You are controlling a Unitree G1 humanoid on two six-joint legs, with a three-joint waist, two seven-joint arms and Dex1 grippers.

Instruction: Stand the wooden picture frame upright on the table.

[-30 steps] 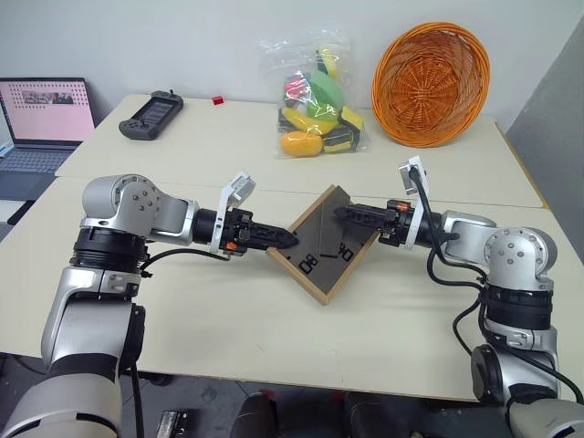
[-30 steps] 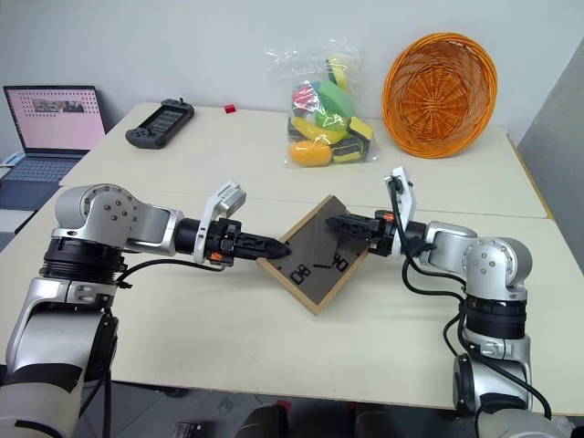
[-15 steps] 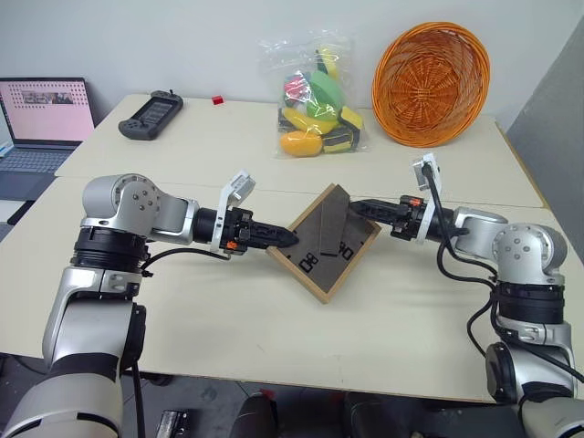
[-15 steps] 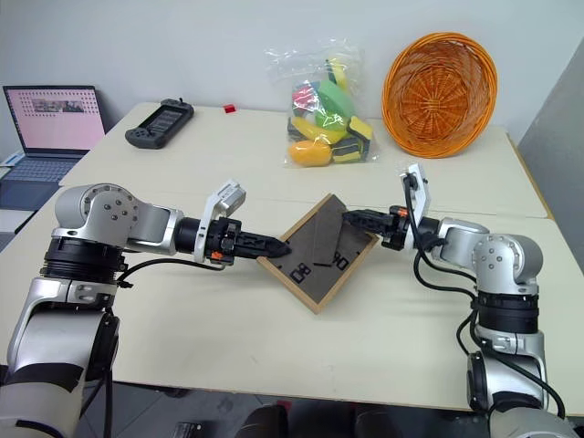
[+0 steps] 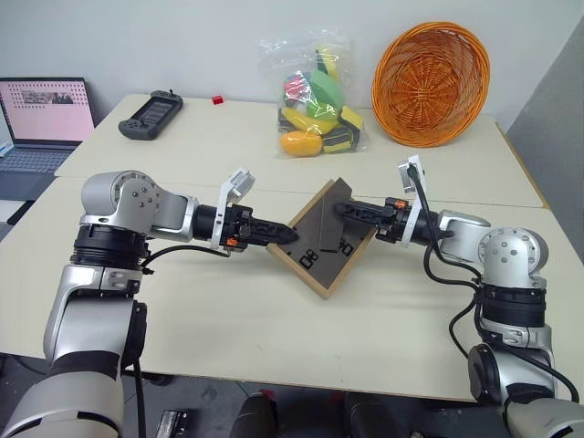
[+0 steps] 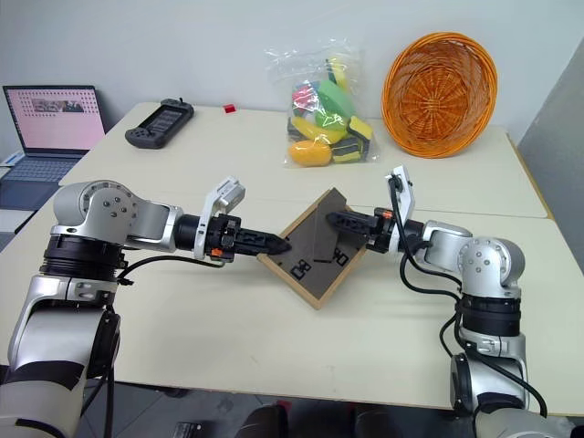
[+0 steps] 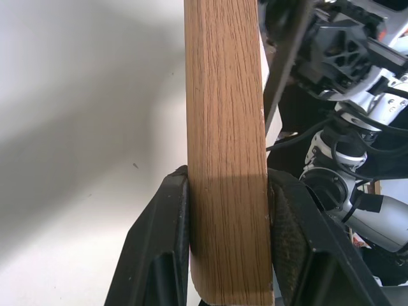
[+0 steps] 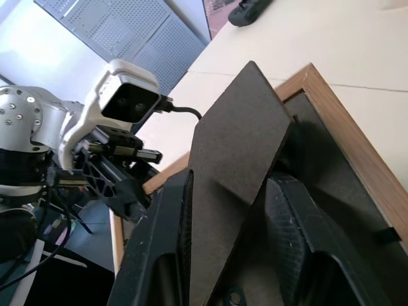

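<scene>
The wooden picture frame hangs tilted over the table, dark back board with black markings toward me. Its lowest corner is close to the tabletop. My left gripper is shut on the frame's left wooden edge, one finger on each face. My right gripper comes in from the right at the frame's upper part. Its fingers stand apart on either side of the fold-out stand, which sticks out from the back board. The picture side is hidden.
On the farther table stand an orange basket, a clear bag of coloured toys, a black handheld controller and a small red piece. A laptop sits off to the left.
The right gripper drew back to the right, then returned to the stand. The stand now sticks out further from the back board. The left gripper held still.
</scene>
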